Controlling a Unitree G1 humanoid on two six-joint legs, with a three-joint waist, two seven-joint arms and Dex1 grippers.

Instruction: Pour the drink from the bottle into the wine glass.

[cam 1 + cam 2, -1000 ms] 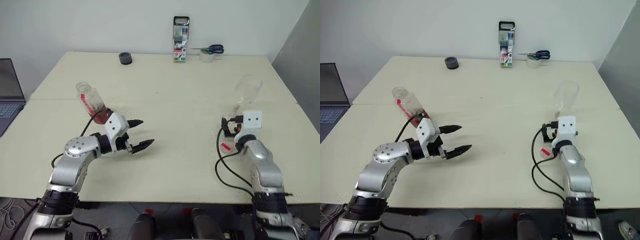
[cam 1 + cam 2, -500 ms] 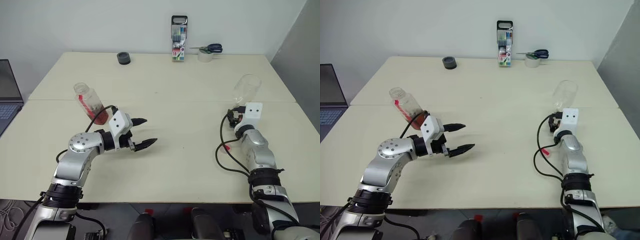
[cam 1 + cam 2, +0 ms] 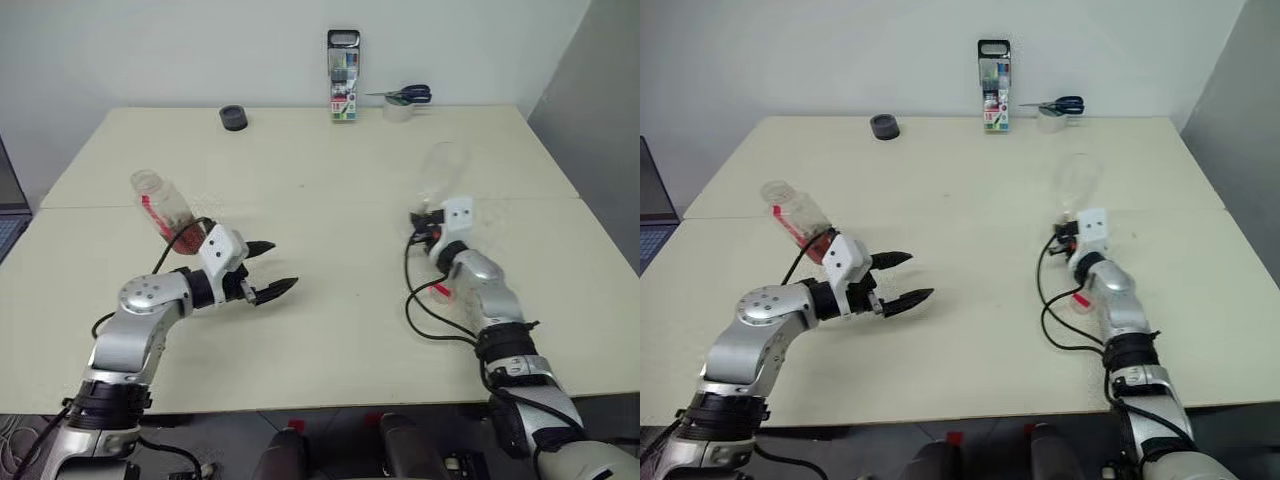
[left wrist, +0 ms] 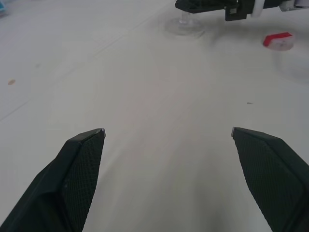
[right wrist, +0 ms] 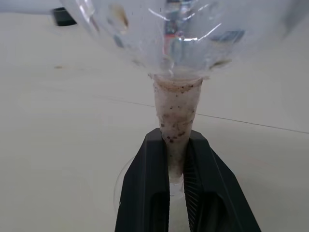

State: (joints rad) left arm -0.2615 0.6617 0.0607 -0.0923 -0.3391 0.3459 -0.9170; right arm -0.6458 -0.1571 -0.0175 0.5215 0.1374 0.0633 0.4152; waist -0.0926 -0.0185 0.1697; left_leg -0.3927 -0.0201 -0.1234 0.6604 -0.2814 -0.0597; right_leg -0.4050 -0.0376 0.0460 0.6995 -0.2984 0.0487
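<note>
The wine glass (image 3: 443, 170) stands right of the table's middle, clear and without liquid in it. My right gripper (image 3: 425, 222) is shut on its stem (image 5: 175, 111), just above the foot (image 4: 185, 30). The bottle (image 3: 160, 205) stands upright at the left, uncapped, with the reddish drink low inside. Its lower end shows beside my left wrist. My left gripper (image 3: 283, 263) is open in front of the bottle and holds nothing; its fingertips (image 4: 82, 159) hover over bare table. A red cap (image 3: 441, 290) lies beside my right forearm.
At the table's far edge are a clear case of markers (image 3: 342, 77), scissors (image 3: 405, 96) on a tape roll (image 3: 397, 110) and a black roll (image 3: 233, 118). A laptop (image 3: 648, 195) sits at the left edge. A black cable (image 3: 420, 315) loops near my right arm.
My right gripper has shut on the wine glass stem and swung left with the glass. The left arm has hardly moved. The camera has turned, shifting the whole picture.
</note>
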